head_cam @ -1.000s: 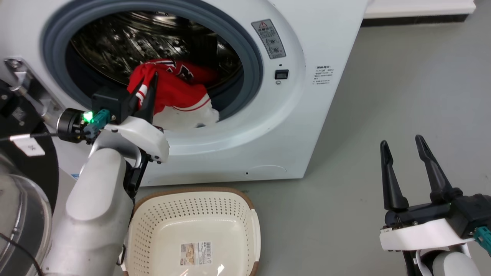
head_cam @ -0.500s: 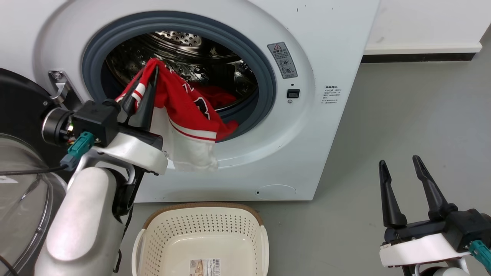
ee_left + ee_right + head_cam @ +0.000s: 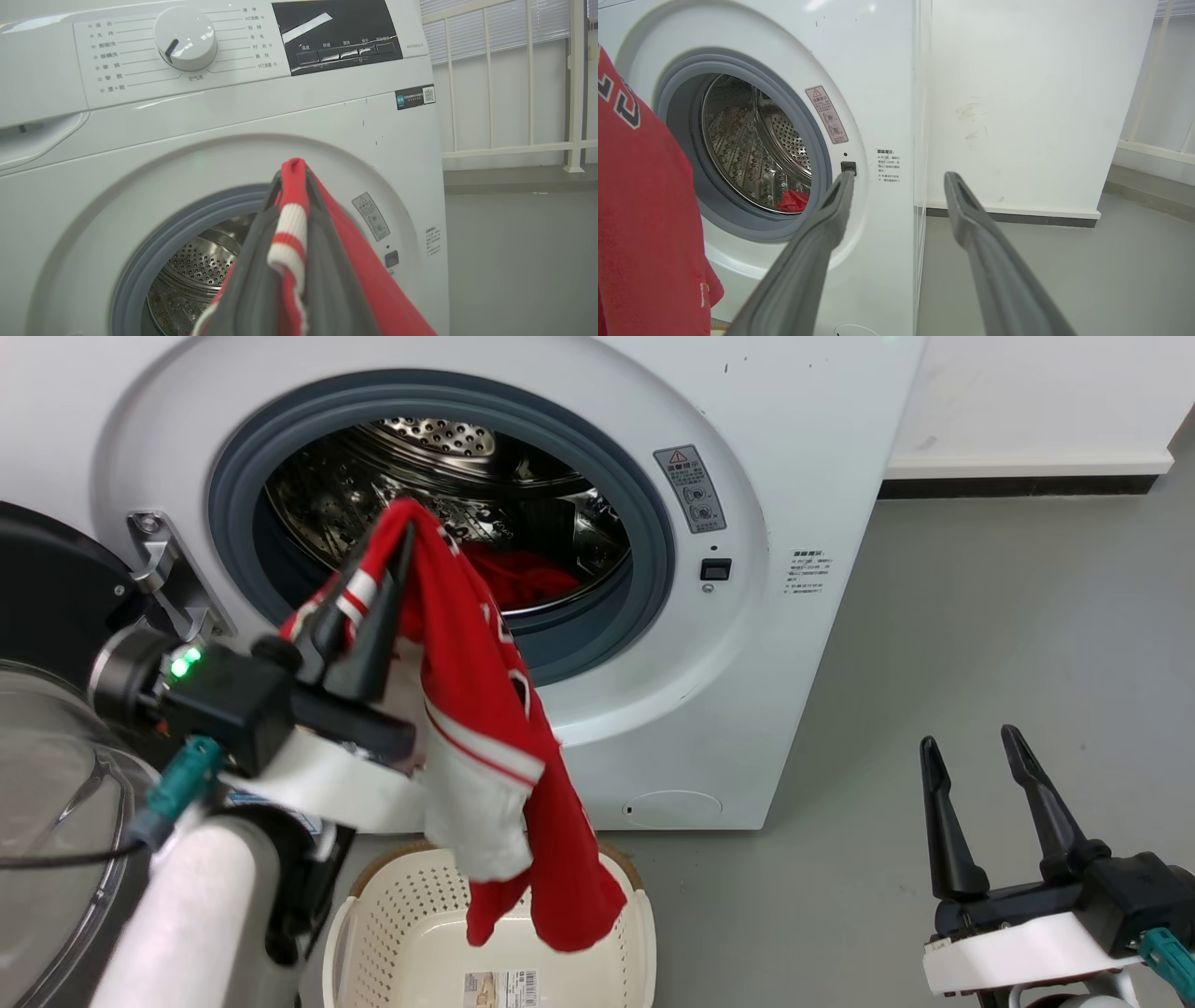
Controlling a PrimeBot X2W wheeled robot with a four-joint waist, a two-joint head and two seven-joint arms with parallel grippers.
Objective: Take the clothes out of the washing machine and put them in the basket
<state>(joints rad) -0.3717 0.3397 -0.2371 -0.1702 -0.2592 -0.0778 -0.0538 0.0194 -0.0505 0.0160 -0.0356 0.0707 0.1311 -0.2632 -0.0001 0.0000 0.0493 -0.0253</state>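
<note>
Red soft jersey with white-and-black trim has come clear of the large white front-loading washing machine, pinched tight in the left gripper, hem dangling over the small cream perforated basket: lowering looks next. Another red garment lies in the drum. Well apart, the right gripper idles, spread; nothing blocks the drop.

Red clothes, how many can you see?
2. One jersey hangs from the jaws of the left gripper, above the basket. Another red garment lies inside the washing machine. More may be hidden deeper in.
</note>
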